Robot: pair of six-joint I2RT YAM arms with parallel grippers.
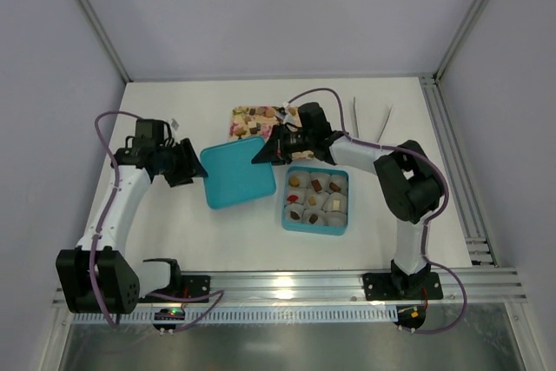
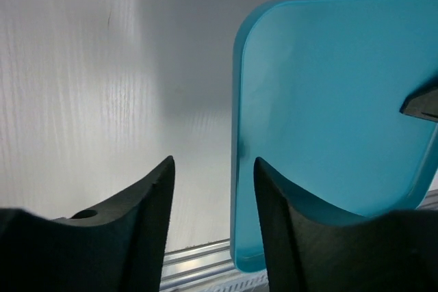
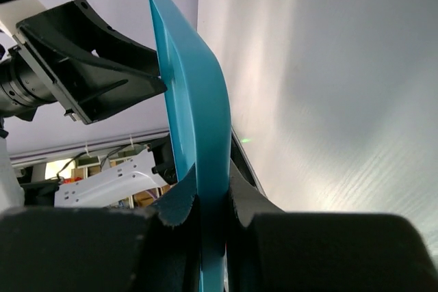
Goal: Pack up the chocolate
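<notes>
1. Ribbed aluminium rail [image 1: 304,282], nearer than the teal lid [image 1: 234,175]; both arm bases are bolted to it.
2. White table [image 1: 174,232] under the lid, matte with a faint wood grain.
3. Teal box [image 1: 314,229], near-right of the lid and just beside it. It is square with rounded corners, smooth plastic, and open on top. Grey-white crinkled cups [image 1: 335,205] sit in rows inside it.
4. Some of the chocolate [image 1: 314,185] is in those cups: tiny brown pieces, plus one red and one cream.
5. The lid is flat, thin smooth plastic with a shallow rim and rounded corners. It is turned askew to the box.
6. Left gripper [image 1: 198,167] is at the lid's left edge. Its black wedge-shaped fingers [image 2: 147,203] are spread apart and grip nothing. The lid's edge shows in the gap.
7. Right gripper [image 1: 259,156] is at the lid's far-right corner. Its fingers [image 3: 179,200] are pinched tight on the lid's rim.
8. Flowered tray [image 1: 236,132] lies just beyond the lid's far edge. It is rectangular, pink and cream.
9. More small brown and cream pieces [image 1: 252,113] are scattered on the tray.
10. Two thin white tools [image 1: 358,117] lie far right of the lid, well apart from it. They are too small to identify.
</notes>
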